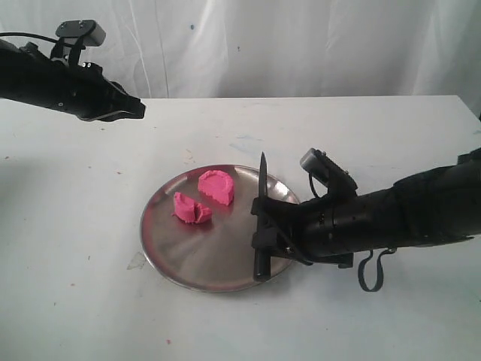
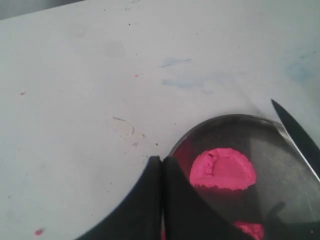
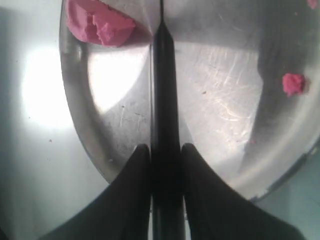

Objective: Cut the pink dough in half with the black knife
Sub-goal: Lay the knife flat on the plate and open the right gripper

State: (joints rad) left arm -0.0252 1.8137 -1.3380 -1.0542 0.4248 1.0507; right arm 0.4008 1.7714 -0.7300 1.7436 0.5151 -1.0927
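Note:
The pink dough lies as two pieces on the round metal plate [image 1: 188,259]: a half-moon piece [image 1: 216,186] towards the back and a rougher piece [image 1: 192,209] in front of it. My right gripper [image 1: 264,235] is shut on the black knife [image 1: 261,192] over the plate's right rim, with the blade pointing to the far side. In the right wrist view the knife [image 3: 162,90] runs straight out from the gripper [image 3: 165,147], apart from one dough piece [image 3: 97,22]. My left gripper [image 1: 137,107] hangs shut and empty at the far left. Its wrist view shows its tips [image 2: 161,160], the half-moon piece [image 2: 222,169] and the blade [image 2: 299,139].
A small pink crumb [image 3: 293,83] sits on the plate [image 3: 220,120]. The white table [image 1: 90,226] carries faint stains and pink specks. A white cloth backdrop [image 1: 301,45] hangs behind the table's far edge.

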